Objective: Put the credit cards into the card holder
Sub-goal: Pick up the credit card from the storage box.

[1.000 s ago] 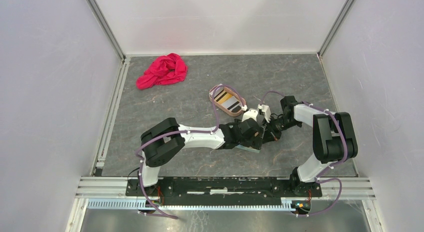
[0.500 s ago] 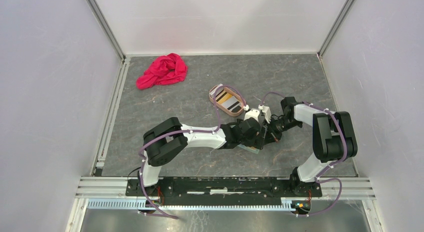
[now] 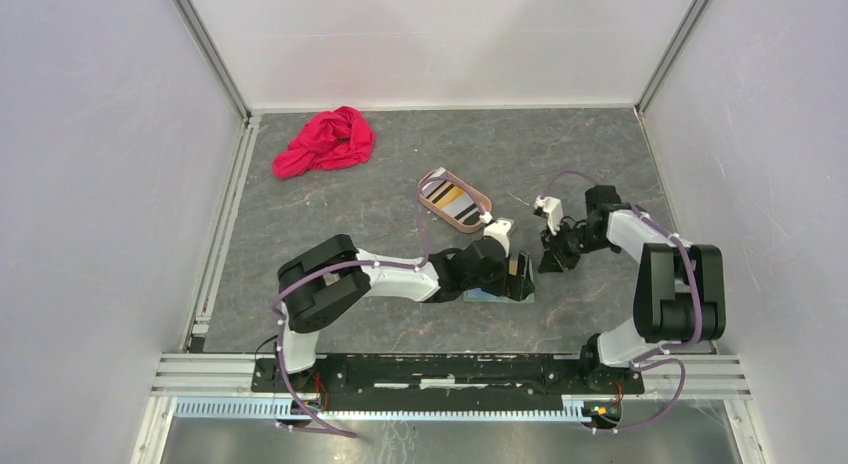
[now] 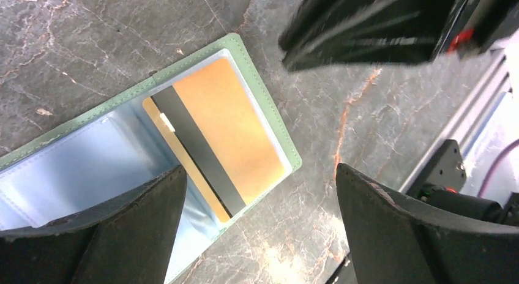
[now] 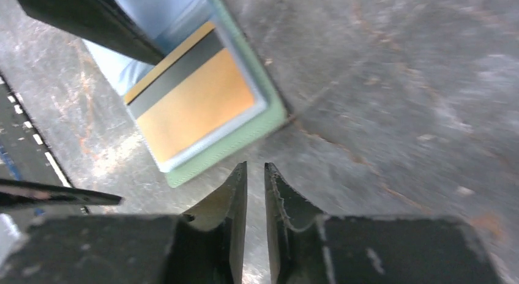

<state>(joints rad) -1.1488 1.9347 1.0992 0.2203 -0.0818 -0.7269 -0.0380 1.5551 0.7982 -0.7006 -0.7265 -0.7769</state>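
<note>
So here's where it's at. The sage-green bifold card holder (image 4: 260, 106) is lying open and flat on the grey marbled tabletop (image 3: 400, 174), just below the middle of the top view and right under the left arm's wrist. You can see its light blue inside in both wrist views. One orange plastic card (image 4: 229, 134) with a dark stripe sits in the outer pocket. It looks mostly seated to me, with the striped edge facing the fold.

The left gripper (image 4: 258, 172) hovers over the holder with its fingers spread wide apart and nothing in them. The right gripper (image 5: 255, 168) is just beside the holder's corner, a bit right of centre in the top view. Its fingers are pinched nearly together with only a sliver of a gap, and it's holding nothing either.

As for what's left, the pinkish-tan oval tray (image 3: 468, 224) above the middle of the top view has more cards (image 3: 455, 196) in it. I can make out gold, dark and white stripes, but not how many there are. So I'd call it one card in and the rest to go. The red crumpled cloth (image 3: 325, 142) in the upper left doesn't look involved.
</note>
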